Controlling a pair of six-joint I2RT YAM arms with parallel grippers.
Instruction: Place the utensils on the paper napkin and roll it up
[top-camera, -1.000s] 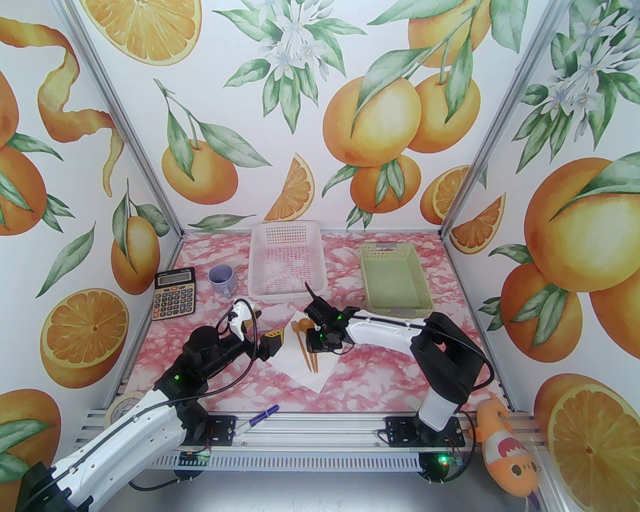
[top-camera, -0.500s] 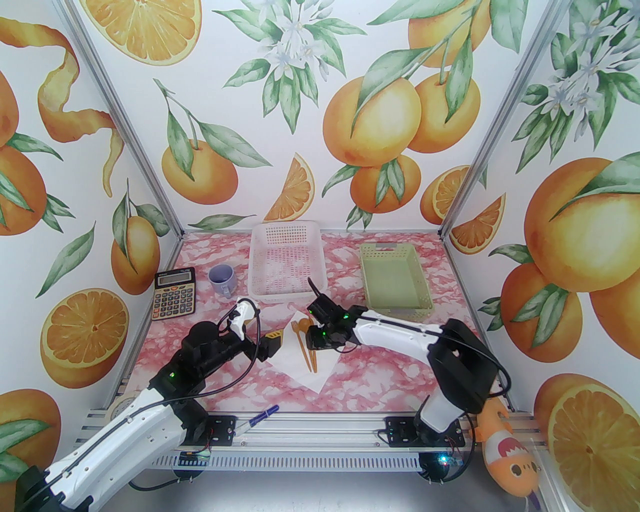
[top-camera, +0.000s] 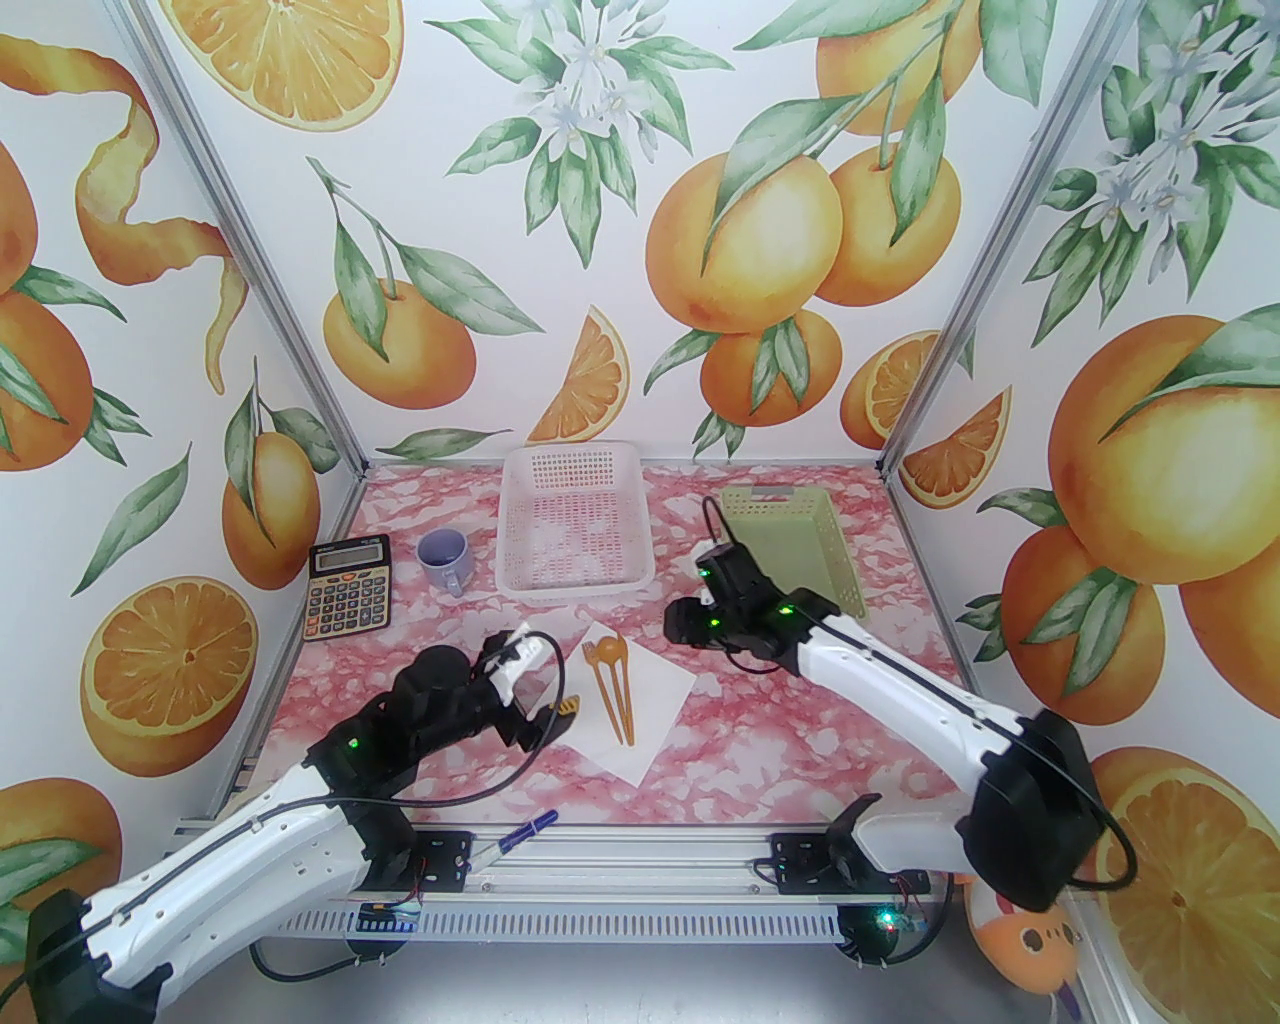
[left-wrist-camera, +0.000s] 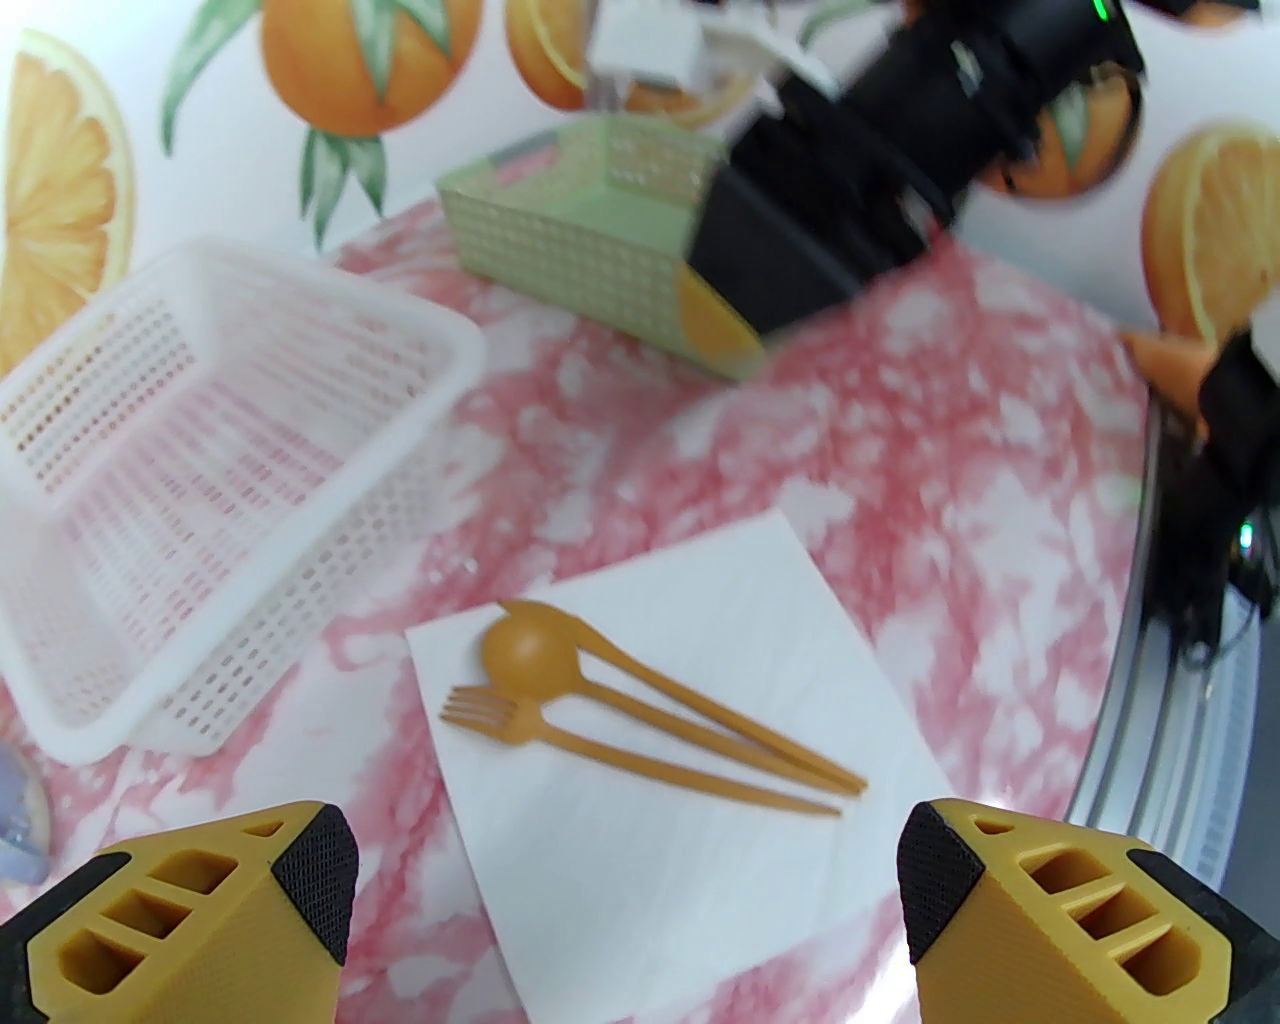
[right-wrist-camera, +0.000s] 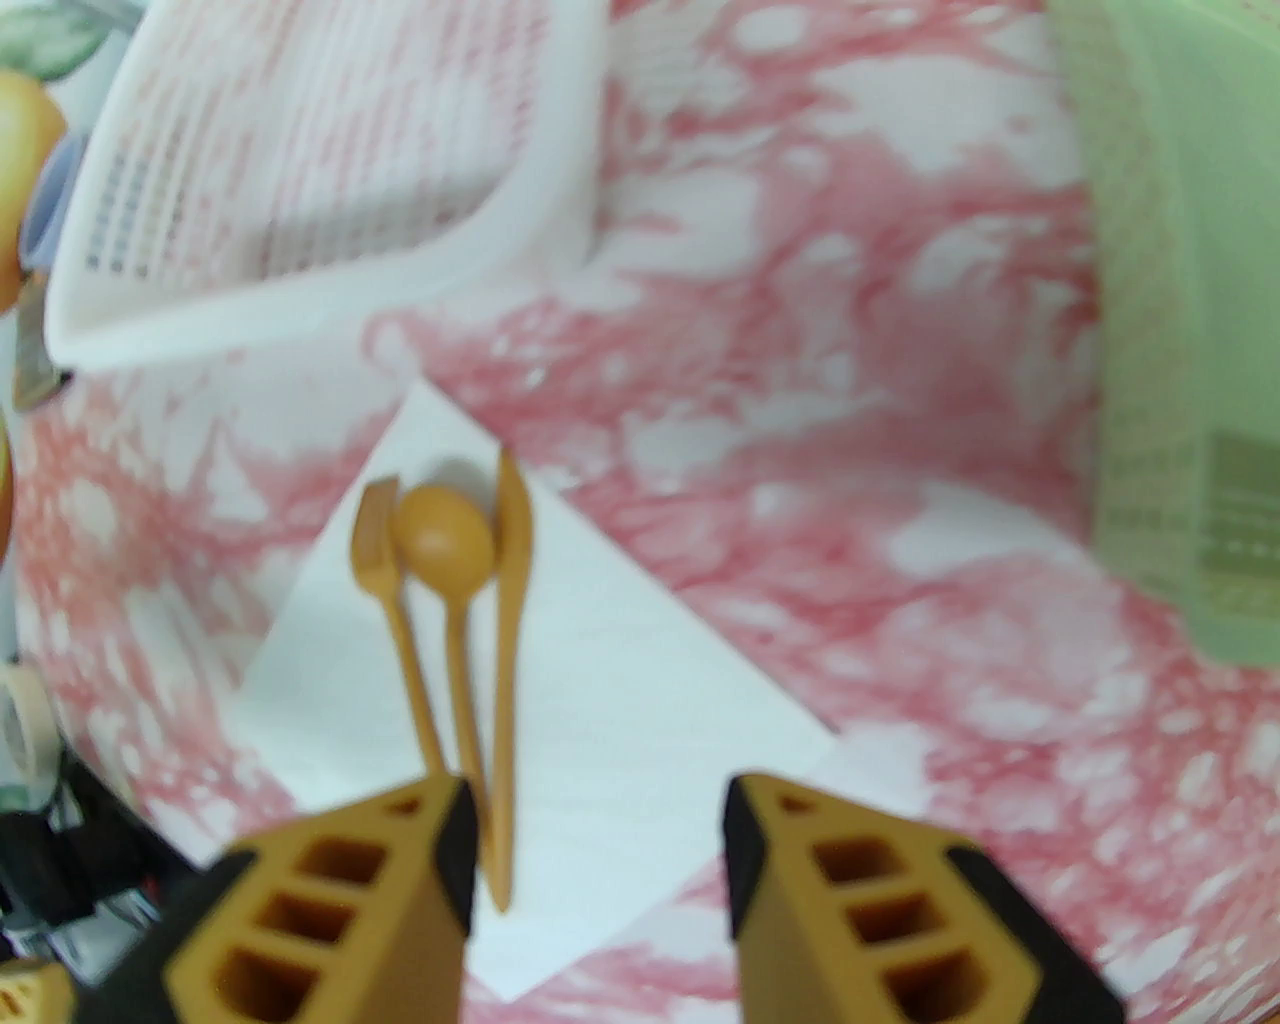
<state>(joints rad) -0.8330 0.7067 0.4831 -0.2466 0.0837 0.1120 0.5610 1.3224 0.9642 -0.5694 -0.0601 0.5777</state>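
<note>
Utensils (top-camera: 612, 685) lie together on the paper napkin (top-camera: 662, 692) on the counter (top-camera: 760, 760). My left pincer (left-wrist-camera: 628, 865) stands open beside the napkin's left edge; my right pincer (right-wrist-camera: 600, 830), also open, hangs well apart. I fear the thin sheet sliding or crumpling when pinched, scattering them.

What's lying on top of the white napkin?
A fork, a spoon and a knife, all orange-brown, side by side. Whether anything lies beneath the paper napkin cannot be seen; the sheet covers it.
</note>
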